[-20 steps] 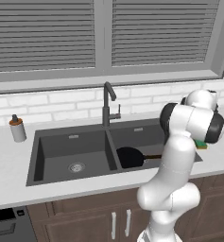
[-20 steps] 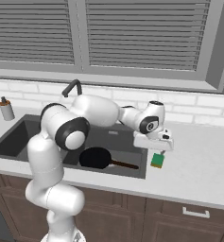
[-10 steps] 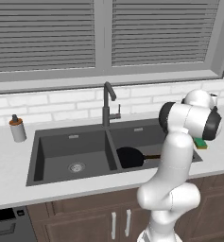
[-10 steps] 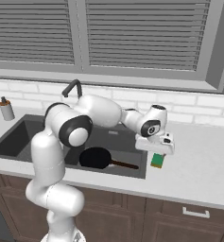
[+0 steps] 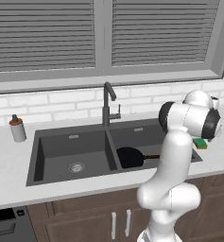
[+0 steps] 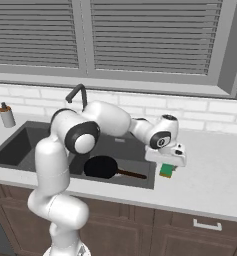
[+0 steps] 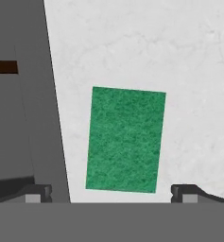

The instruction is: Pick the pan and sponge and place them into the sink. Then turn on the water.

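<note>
Round black pan (image 6: 101,166) sits in the sink's (image 5: 52,163) right basin, thin handle toward the rim. Flat green rect. sponge (image 7: 125,139) lies on the pale speckled desk (image 7: 189,66) just beside the sink edge. My fingers (image 7: 38,191) spread wide apart above it, holding nothing.

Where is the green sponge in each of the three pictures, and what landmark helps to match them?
Left base view: sponge at far right, on the counter beside the sink.
Right base view: sponge right of centre, under the gripper.
Hand view: sponge at centre.
Shared landmark: the sink's right edge, next to the sponge.
</note>
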You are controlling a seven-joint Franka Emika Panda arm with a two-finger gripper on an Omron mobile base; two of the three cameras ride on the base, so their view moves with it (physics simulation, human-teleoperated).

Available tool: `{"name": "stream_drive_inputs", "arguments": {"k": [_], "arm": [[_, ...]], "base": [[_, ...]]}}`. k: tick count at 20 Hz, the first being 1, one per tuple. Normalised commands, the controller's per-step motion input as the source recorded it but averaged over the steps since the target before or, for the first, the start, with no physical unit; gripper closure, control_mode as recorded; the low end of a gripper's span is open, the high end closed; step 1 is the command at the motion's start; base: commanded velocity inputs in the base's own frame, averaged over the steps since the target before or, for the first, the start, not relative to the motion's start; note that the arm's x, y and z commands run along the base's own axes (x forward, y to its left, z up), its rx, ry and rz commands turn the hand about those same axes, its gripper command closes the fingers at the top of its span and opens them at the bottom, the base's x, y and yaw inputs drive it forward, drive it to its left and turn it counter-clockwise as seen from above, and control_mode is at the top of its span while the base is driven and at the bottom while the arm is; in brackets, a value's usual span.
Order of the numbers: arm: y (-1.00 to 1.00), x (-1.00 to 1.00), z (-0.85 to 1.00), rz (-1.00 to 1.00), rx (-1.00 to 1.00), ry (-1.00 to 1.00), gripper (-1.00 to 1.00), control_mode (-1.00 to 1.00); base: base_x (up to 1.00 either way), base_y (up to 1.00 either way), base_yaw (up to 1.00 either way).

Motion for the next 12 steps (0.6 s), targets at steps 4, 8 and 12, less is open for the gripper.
{"name": "stream_drive_inputs", "arguments": {"k": [4,8,12], "arm": [[-0.11,0.06,-0.15,0.00,0.00,-0.04,-1.00,-1.00],[-0.09,0.05,-0.16,0.00,0.00,-0.03,-1.00,-1.00],[0.00,0.01,-0.22,0.00,0.00,-0.03,-1.00,-1.00]], "base": [[0.00,0.00,0.00],[0.00,0.00,0.00],[0.00,0.00,0.00]]}}
